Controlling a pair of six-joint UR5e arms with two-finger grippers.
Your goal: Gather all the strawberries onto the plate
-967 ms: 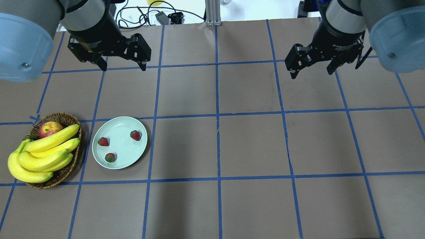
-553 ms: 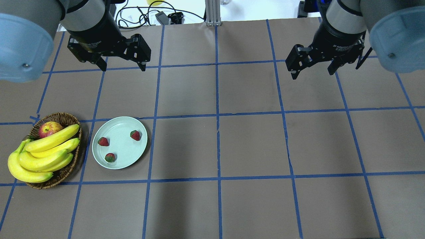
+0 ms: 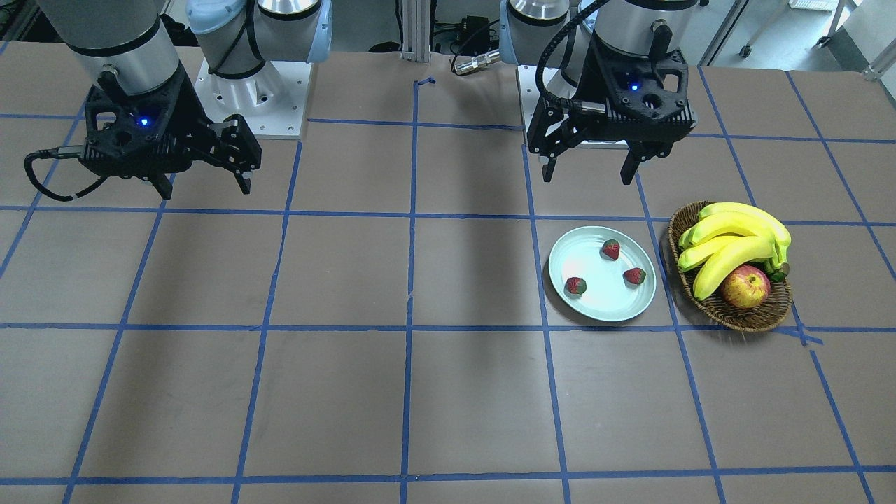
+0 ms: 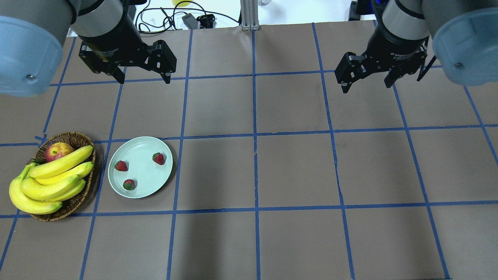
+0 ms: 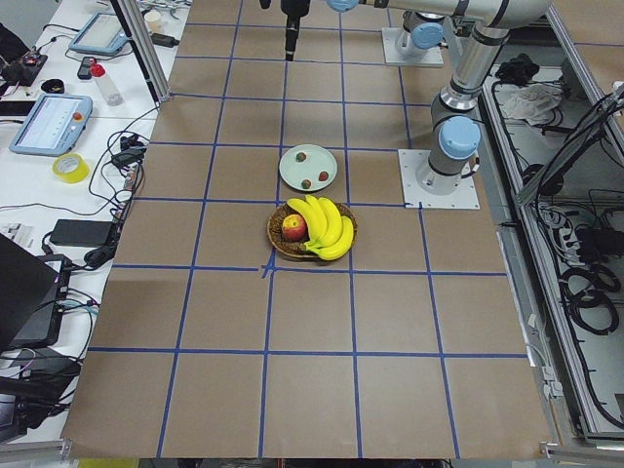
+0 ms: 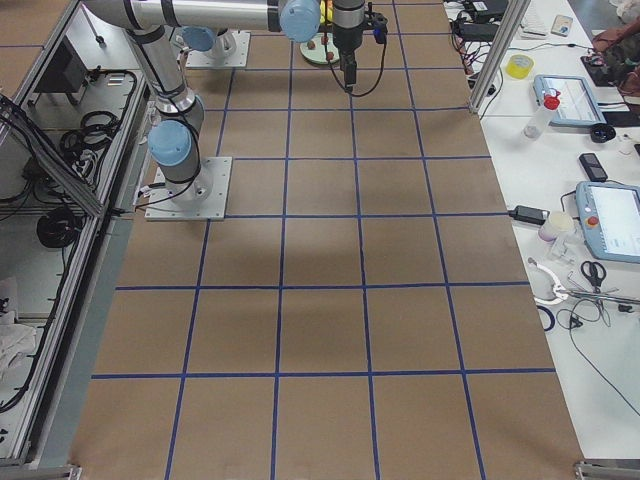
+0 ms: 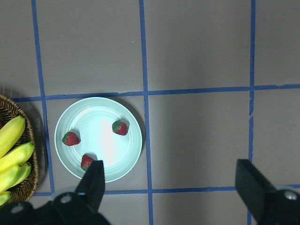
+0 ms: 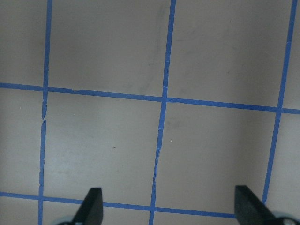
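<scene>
The pale mint-green plate (image 4: 142, 173) lies left of centre on the table. Three strawberries lie apart on it (image 4: 121, 166) (image 4: 158, 158) (image 4: 128, 184); the front-facing view also shows the plate (image 3: 602, 299) and a strawberry (image 3: 611, 249). High above and behind the plate, my left gripper (image 4: 144, 79) hangs open and empty, and its wrist view looks down on the plate (image 7: 101, 140) beyond its left finger, with bare table between the spread fingers. On the far right side my right gripper (image 4: 365, 87) is open too, over bare table (image 8: 164, 140), holding nothing.
A brown wicker basket (image 4: 78, 202) just left of the plate holds a bunch of bananas (image 4: 50, 182) and a red-yellow apple (image 4: 57, 151). Blue tape lines grid the brown table. Cables and small gear lie past the far edge.
The right gripper has not moved. The left gripper, plate and strawberries stay where they were.
</scene>
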